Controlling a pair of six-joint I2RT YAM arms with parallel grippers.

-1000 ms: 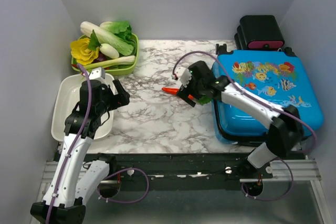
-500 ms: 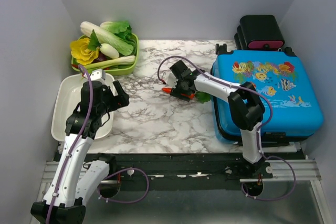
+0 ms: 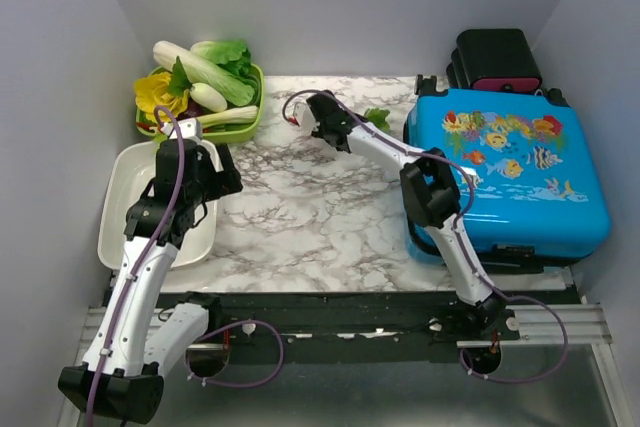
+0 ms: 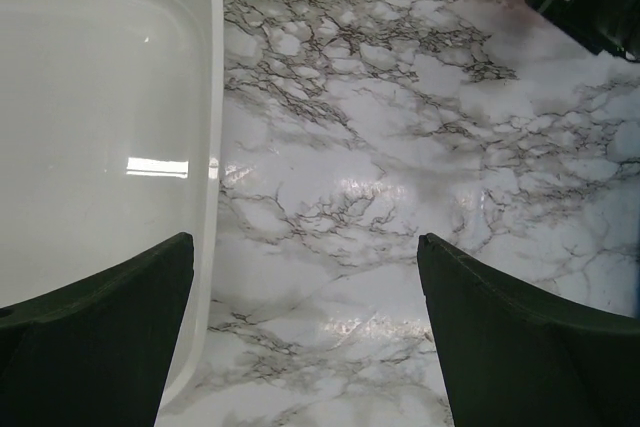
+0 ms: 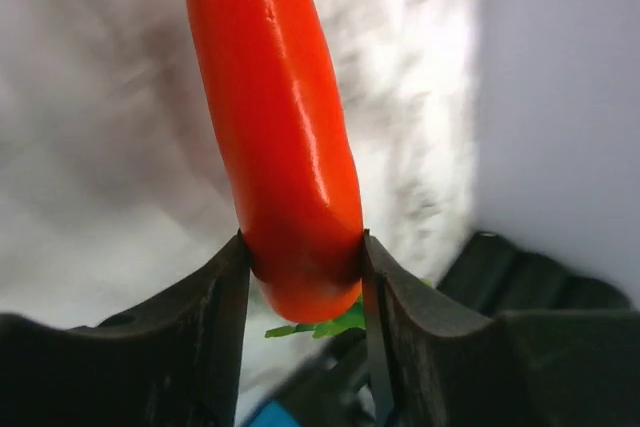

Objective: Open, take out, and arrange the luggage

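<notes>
The luggage [image 3: 510, 172] is a bright-blue suitcase with fish prints. It lies flat and shut at the right of the table. My right gripper [image 3: 305, 119] reaches to the back middle of the table, left of the luggage. In the right wrist view it [image 5: 303, 267] is shut on the thick end of an orange-red carrot [image 5: 280, 127]. The carrot's green leaves [image 3: 377, 117] trail along the arm. My left gripper [image 3: 215, 175] is open and empty over the right rim of the white tray; its fingers [image 4: 500, 347] frame bare marble.
A white tray [image 3: 125, 227] lies at the left. A green bowl [image 3: 245, 127] heaped with vegetables stands at the back left. A black box with a pink drawer [image 3: 497, 62] stands behind the luggage. Grey walls close in the back and sides.
My right gripper has carried the carrot left and toward the back of the table, away from the luggage. My left arm has hardly moved.
</notes>
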